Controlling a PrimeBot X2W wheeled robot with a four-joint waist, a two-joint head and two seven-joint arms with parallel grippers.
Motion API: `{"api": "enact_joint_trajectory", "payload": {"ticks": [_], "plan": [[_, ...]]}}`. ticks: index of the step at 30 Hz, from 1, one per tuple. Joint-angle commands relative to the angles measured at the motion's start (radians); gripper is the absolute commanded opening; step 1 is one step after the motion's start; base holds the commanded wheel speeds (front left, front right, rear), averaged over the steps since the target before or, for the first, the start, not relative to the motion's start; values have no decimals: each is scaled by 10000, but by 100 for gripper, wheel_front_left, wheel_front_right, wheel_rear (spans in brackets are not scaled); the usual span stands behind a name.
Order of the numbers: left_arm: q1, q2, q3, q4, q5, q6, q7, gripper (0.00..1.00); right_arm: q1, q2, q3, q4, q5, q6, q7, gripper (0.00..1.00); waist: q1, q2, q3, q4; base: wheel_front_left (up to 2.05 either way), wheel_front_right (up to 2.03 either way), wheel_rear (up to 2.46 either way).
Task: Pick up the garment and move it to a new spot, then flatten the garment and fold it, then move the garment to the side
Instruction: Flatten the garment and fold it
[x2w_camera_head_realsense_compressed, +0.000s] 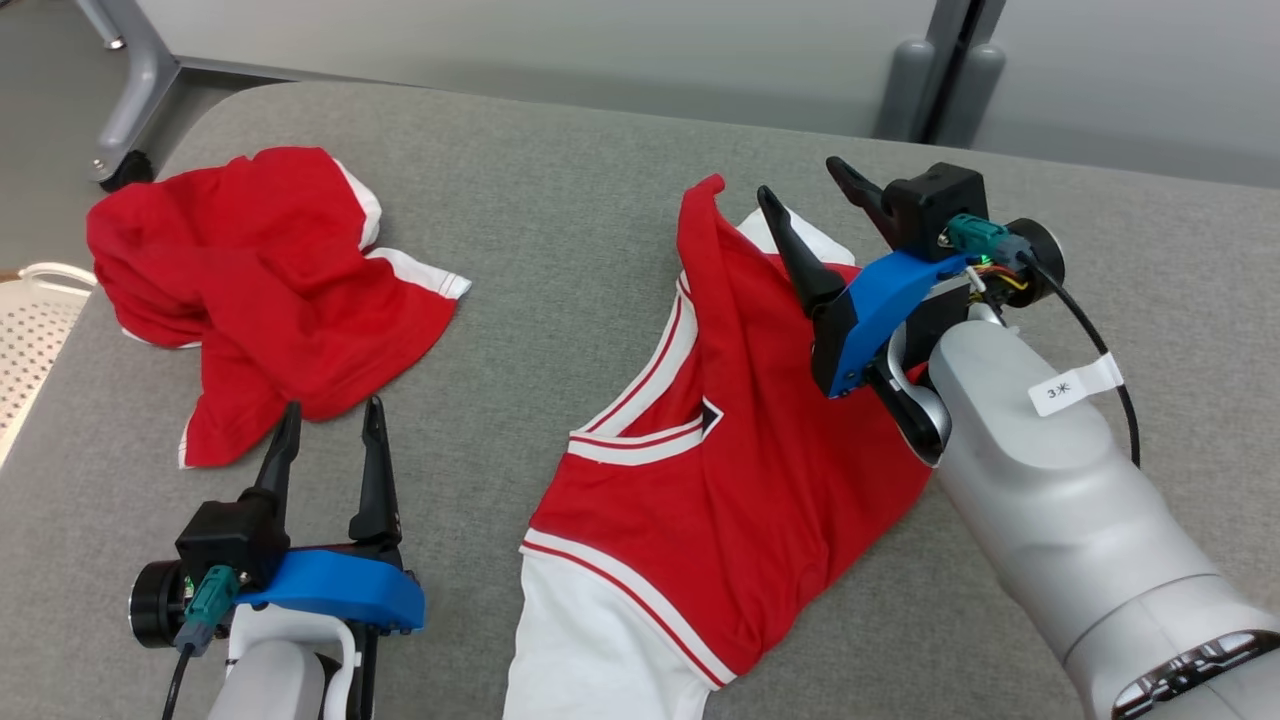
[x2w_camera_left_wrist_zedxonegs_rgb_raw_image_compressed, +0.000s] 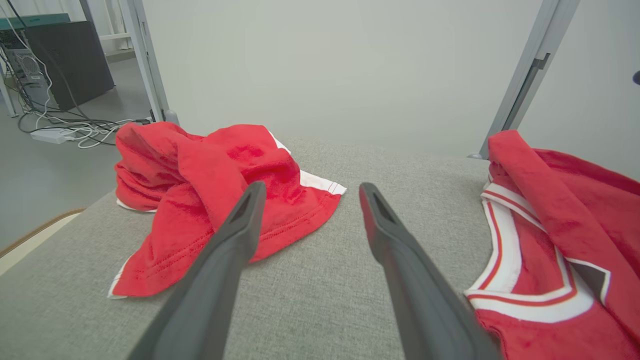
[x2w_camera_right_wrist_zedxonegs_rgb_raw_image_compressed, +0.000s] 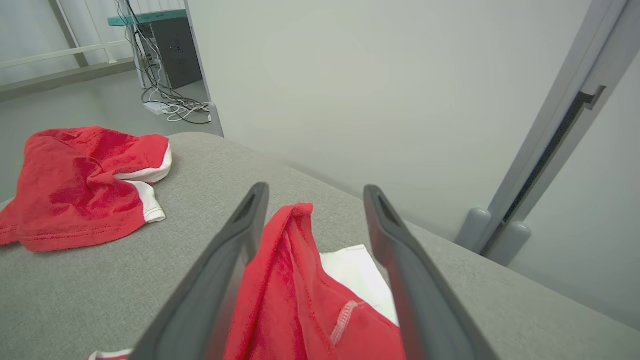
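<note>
A red jersey with white trim and a V-neck, the garment, lies partly spread on the grey padded table, one fold standing up as a ridge at its far end. My right gripper is open above that ridge; in the right wrist view the red fold rises between the two fingers of the right gripper without being pinched. My left gripper is open and holds nothing, just short of a second, crumpled red garment. In the left wrist view the left gripper points between that heap and the jersey.
The table's rounded far edge faces a pale wall with grey metal posts. A white perforated basket sits off the table's left side. Cables and a power strip lie on the floor beyond.
</note>
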Motion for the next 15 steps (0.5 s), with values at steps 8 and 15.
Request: {"api": "enact_joint_trajectory", "payload": {"ticks": [8, 15], "plan": [[341, 92, 388, -153, 194, 14, -44, 100, 1687, -1566, -432, -2069, 94, 3, -70, 100, -1, -1, -322, -890, 0, 0, 0], [524, 118, 511, -336, 297, 27, -46, 100, 3931, -2644, -1093, -4144, -114, 3, -72, 100, -1, -1, -336, -1315, 0, 0, 0]]}}
